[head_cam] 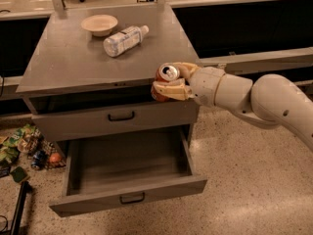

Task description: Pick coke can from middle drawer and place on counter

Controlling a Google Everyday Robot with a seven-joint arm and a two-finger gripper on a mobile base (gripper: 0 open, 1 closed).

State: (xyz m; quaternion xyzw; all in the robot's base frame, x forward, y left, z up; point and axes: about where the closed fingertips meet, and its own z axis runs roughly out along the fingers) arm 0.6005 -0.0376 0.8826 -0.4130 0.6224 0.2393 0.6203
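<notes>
Nearest you, at the bottom of the frame, the middle drawer [128, 198] stands pulled out, its tray bare and its small black handle facing you. To its left, on the speckled floor, you have a heap of colourful litter [23, 148].

Above the drawer, just right of centre, you find the gripper [165, 82] on the end of the white arm [274, 102], which reaches in from the right edge. Its tan fingers [170, 89] are closed around the can [167, 73], one above and one below. The can is tilted so its silver top faces you. It hangs in front of the counter's front edge, near the right corner, above the closed drawer front [117, 121]. You cannot tell whether it touches the edge.

Behind it the counter [68, 62] spreads toward the top of the frame. A clear bottle [124, 39] lies on its side on it. Just beyond the bottle, to the upper left, sits a pale bowl [99, 24].

At the right, a pale ledge [259, 60] runs behind the arm.
</notes>
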